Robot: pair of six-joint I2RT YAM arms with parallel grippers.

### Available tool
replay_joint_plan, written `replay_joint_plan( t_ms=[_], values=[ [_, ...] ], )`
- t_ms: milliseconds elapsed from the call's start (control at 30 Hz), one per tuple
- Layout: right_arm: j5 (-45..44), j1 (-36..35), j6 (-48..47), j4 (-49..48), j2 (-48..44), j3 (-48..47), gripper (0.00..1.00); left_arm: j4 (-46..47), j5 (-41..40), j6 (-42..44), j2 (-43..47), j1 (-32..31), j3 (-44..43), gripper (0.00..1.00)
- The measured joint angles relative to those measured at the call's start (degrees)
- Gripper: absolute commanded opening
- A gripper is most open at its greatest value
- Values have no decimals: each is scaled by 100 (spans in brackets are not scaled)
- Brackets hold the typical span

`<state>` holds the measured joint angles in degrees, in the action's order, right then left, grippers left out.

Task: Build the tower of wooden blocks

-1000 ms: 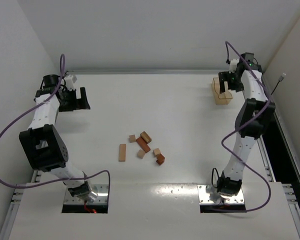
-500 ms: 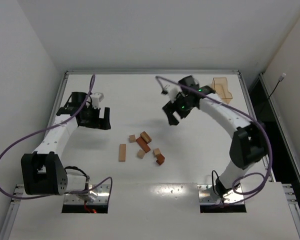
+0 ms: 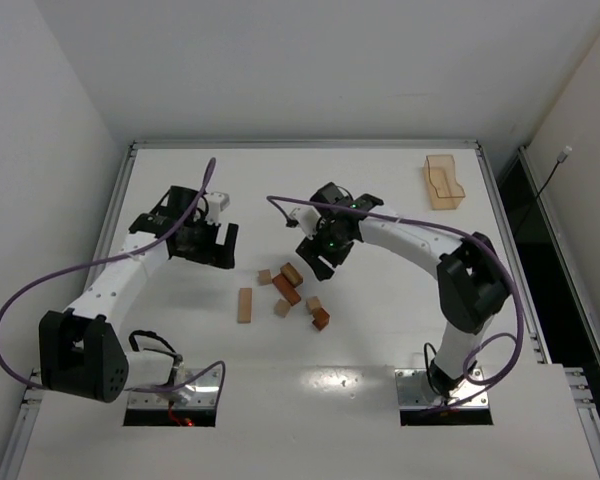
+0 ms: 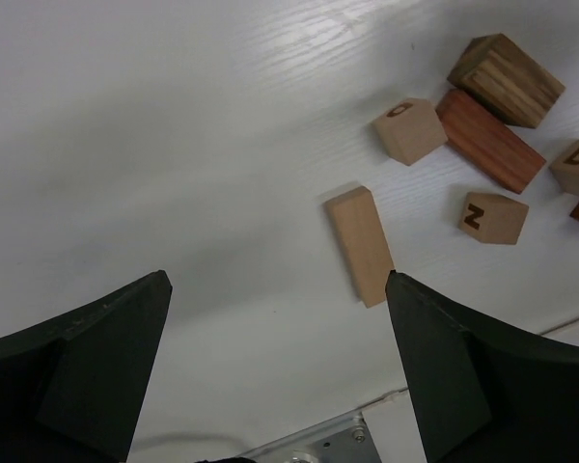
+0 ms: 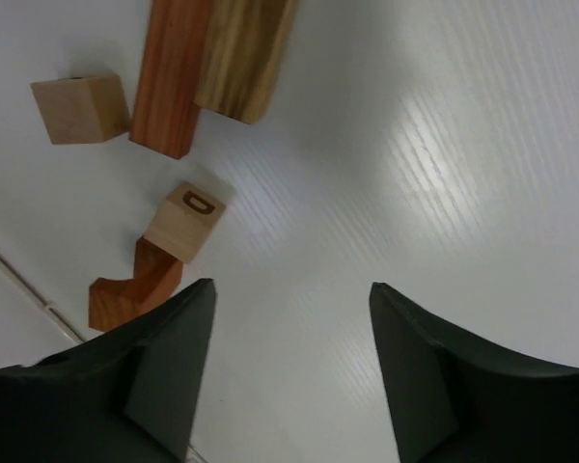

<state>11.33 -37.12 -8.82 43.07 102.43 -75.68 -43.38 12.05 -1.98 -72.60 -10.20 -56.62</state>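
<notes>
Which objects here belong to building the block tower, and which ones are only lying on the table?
For the job: wood blocks, all loose and none stacked yet, among them a tan bar and lettered cubes.
Lying about: orange tray, far right corner.

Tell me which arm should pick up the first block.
Right, probably. The right gripper, jaws open, hangs beside the blocks; the left gripper is farther off.

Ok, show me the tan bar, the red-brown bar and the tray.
tan bar [image 4: 360,246], left wrist view, top face.
red-brown bar [image 4: 489,142], left wrist view, top face.
tray [image 3: 446,190], top external view, bare floor.
</notes>
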Motion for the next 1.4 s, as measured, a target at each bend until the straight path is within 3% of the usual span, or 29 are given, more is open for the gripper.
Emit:
replay_joint_plan(
  t_ms=[200, 300, 467, 867, 1100, 1400],
  values=[
    [22, -914, 396, -247, 310, -173, 25, -114, -505, -271, -131, 254, -546, 99],
    [72, -1309, 614, -356, 483, -181, 20, -114, -713, -376, -157, 566, -863, 99],
    [90, -1626, 872, -431, 730, -181, 20, -116, -894, -474, -232, 979, -1174, 99],
    [-11, -1445, 1263, -404, 1718, -992, 20, -127, -946, -428, -243, 1661, -1174, 99],
    [66, -1202, 1333, -332, 1762, -1241, 37, -129, -892, -363, -184, 1731, -1012, 99],
    [-111, -911, 1316, -221, 1895, -1274, 45, -109, -782, -323, -195, 1731, -953, 99]
  ],
)
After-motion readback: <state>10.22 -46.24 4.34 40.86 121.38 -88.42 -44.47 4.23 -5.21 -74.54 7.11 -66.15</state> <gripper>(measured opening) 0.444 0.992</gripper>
